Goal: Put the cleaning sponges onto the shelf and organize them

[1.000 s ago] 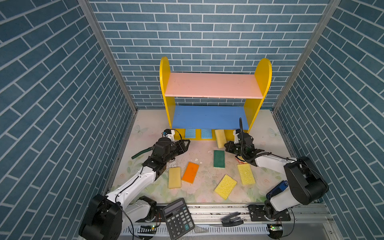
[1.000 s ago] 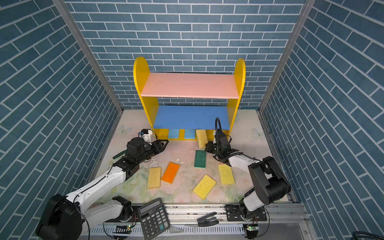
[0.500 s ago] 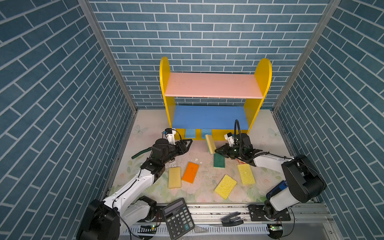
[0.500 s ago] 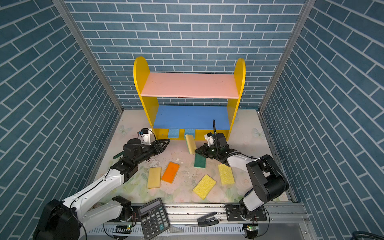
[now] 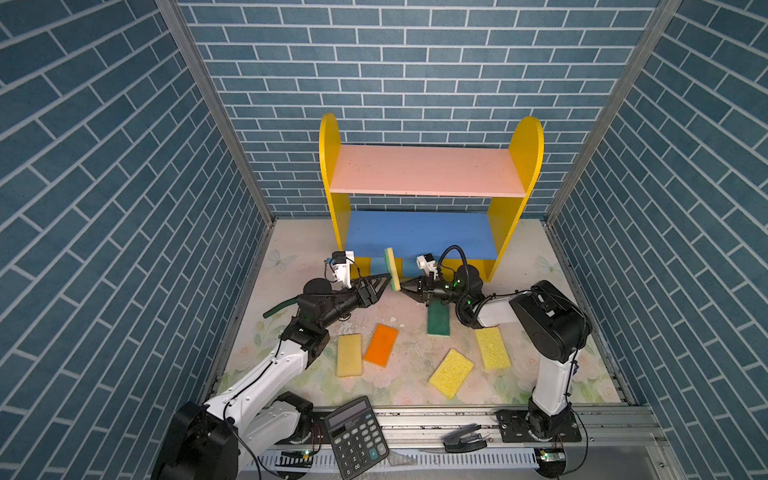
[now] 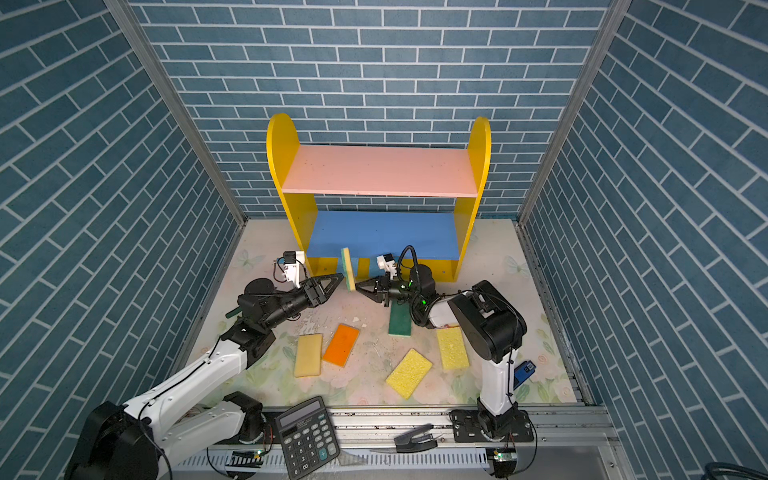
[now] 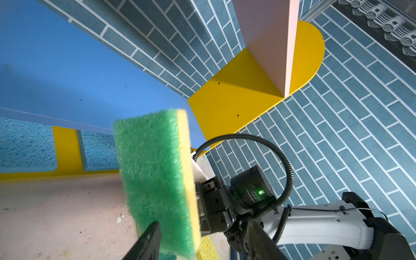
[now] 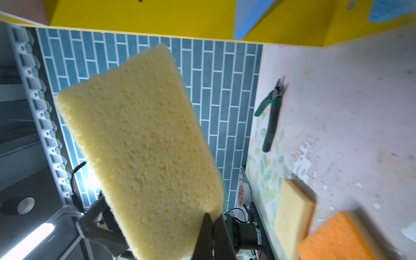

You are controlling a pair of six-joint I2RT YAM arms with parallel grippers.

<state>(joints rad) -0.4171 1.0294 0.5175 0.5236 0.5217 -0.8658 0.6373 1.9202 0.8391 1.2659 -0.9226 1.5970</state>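
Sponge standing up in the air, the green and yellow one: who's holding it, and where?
The right gripper holds the green-and-yellow sponge by its lower end, jaws shut on it. The left gripper has open jaws either side, not squeezing.

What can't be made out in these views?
Shelf bottom level: blue board covers it in both top views; how deep the light blue sponges sit is hidden.
Dark green sponge: far end under the right gripper in both top views.
Whether the left gripper touches the held sponge: too small in top views, blurred in left wrist view.
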